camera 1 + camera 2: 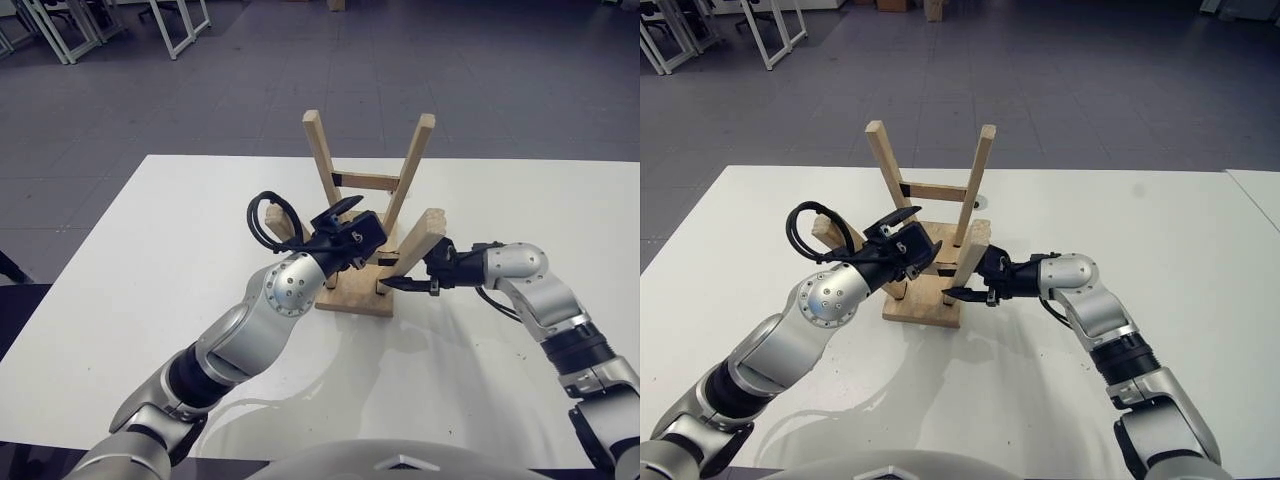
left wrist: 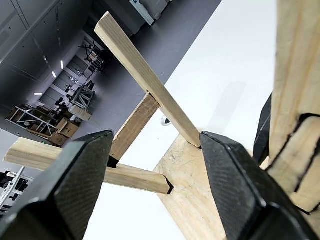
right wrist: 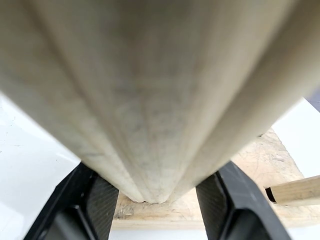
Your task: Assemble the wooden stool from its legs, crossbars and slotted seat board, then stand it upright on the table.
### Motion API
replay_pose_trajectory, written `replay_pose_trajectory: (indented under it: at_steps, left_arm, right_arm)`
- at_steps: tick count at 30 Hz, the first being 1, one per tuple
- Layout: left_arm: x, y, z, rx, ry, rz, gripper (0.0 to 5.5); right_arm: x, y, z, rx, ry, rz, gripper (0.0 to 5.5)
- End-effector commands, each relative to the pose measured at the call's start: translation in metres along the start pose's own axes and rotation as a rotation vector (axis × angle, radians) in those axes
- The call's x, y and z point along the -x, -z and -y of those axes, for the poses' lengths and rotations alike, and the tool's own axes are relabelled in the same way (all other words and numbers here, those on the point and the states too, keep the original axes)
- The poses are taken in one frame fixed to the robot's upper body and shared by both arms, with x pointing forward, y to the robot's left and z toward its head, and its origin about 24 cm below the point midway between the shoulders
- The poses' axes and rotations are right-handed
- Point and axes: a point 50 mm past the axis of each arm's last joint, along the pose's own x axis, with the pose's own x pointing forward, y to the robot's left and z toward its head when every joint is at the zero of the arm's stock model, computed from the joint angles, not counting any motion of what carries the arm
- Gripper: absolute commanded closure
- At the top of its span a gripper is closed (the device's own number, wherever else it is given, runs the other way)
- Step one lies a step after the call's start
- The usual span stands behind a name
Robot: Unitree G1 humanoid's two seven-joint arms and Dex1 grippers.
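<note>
Right gripper (image 1: 395,278) is clamped on the base of the near right leg (image 1: 422,232), at about 4 o'clock on the seat board (image 1: 350,298), where that leg meets the wood. Left gripper (image 1: 348,224), fingers apart, hovers over the board's 9 o'clock side. The board lies flat mid-table (image 1: 160,260). Two far legs (image 1: 322,155) rise at 12 o'clock, joined by a crossbar (image 1: 368,181).

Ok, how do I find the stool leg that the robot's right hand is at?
Look at the white table, where a flat pale wooden seat board lies. On it, pick the near leaning wooden leg on the robot's right. Unlike the two far legs joined by a crossbar, it has the black right hand at its foot.
</note>
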Motion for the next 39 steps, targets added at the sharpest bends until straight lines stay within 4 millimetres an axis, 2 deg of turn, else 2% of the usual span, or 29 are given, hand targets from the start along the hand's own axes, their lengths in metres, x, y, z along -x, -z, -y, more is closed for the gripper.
replay_pose_trajectory:
  at_steps: [1,3,7,9,10,12,13,15,16,18,21,23,26,29,32,34,36,39]
  left_arm:
    - [0.001,-0.008,-0.018,-0.018,-0.083,0.057,2.34]
    - [0.003,-0.022,-0.034,-0.024,-0.17,0.143,2.34]
    - [0.014,-0.051,-0.077,-0.072,-0.363,0.301,2.34]
    - [0.028,-0.066,-0.103,-0.088,-0.493,0.374,2.34]
    - [0.042,-0.069,-0.123,-0.09,-0.599,0.391,2.34]
    - [0.068,-0.064,-0.153,-0.096,-0.762,0.364,2.34]
    - [0.082,-0.054,-0.166,-0.095,-0.828,0.323,2.34]
    - [0.105,-0.02,-0.184,-0.03,-0.916,0.193,2.34]
    - [0.113,0.002,-0.187,0.014,-0.925,0.116,2.34]
    - [0.119,0.043,-0.178,0.107,-0.896,0.015,2.49]
    - [0.104,0.1,-0.131,0.262,-0.713,-0.135,2.91]
    - [0.091,0.113,-0.1,0.306,-0.593,-0.17,3.01]
    - [0.064,0.107,-0.068,0.33,-0.464,-0.126,3.01]
    - [0.035,0.078,-0.047,0.285,-0.331,-0.025,3.01]
    - [0.021,0.05,-0.018,0.24,-0.155,0.055,3.01]
    - [0.018,0.039,-0.007,0.219,-0.102,0.092,3.01]
    - [0.02,0.039,-0.008,0.221,-0.11,0.089,3.01]
    - [0.034,0.068,-0.015,0.26,-0.17,-0.069,3.01]
  right_arm:
    - [0.026,0.08,-0.017,-0.124,0.013,-0.575,3.48]
    - [0.026,0.079,-0.013,-0.152,0.055,-0.552,3.48]
    - [0.028,0.078,-0.006,-0.185,0.11,-0.526,3.48]
    - [0.03,0.079,-0.005,-0.196,0.111,-0.527,3.48]
    - [0.031,0.079,-0.005,-0.2,0.115,-0.523,3.48]
    - [0.032,0.078,-0.003,-0.211,0.123,-0.513,3.48]
    - [0.032,0.078,-0.003,-0.214,0.125,-0.51,3.48]
    - [0.033,0.077,-0.004,-0.219,0.126,-0.5,3.48]
    - [0.033,0.076,-0.004,-0.219,0.123,-0.492,3.48]
    - [0.032,0.073,-0.005,-0.216,0.114,-0.477,3.48]
    - [0.029,0.068,-0.005,-0.207,0.1,-0.461,3.48]
    - [0.029,0.067,-0.005,-0.205,0.099,-0.459,3.48]
    - [0.028,0.066,-0.005,-0.204,0.097,-0.457,3.48]
    - [0.029,0.065,-0.004,-0.2,0.093,-0.453,3.48]
    - [0.029,0.064,-0.005,-0.2,0.096,-0.45,3.48]
    - [0.029,0.064,-0.005,-0.203,0.097,-0.445,3.48]
    - [0.029,0.064,-0.006,-0.205,0.098,-0.445,3.48]
    - [0.031,0.066,-0.006,-0.209,0.102,-0.452,3.48]
